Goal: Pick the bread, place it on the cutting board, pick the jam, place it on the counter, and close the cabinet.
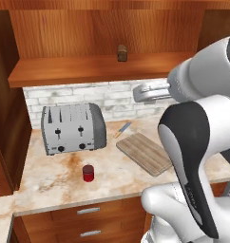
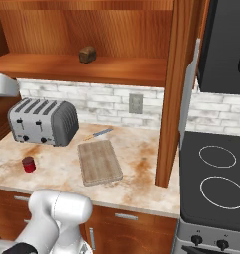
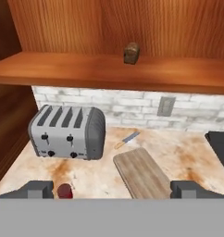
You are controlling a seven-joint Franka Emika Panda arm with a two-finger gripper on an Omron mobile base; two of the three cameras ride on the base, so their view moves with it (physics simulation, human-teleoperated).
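Hand view: bread (image 3: 131, 53) sits on the cabinet shelf (image 3: 86, 70), up and far from my hand (image 3: 112, 189), slightly right of centre. Fingers spread wide, holding nothing. Jam (image 1: 88, 173) already on the table (image 1: 55, 178) (near the toaster (image 1: 73, 128)); cutting board (image 1: 144, 153) bare.

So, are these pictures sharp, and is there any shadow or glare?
Left base view: slightly soft; the toaster casts no visible shadow on the counter. Right base view: even light, no glare on the stove top. Hand view: the bread looks blurry.
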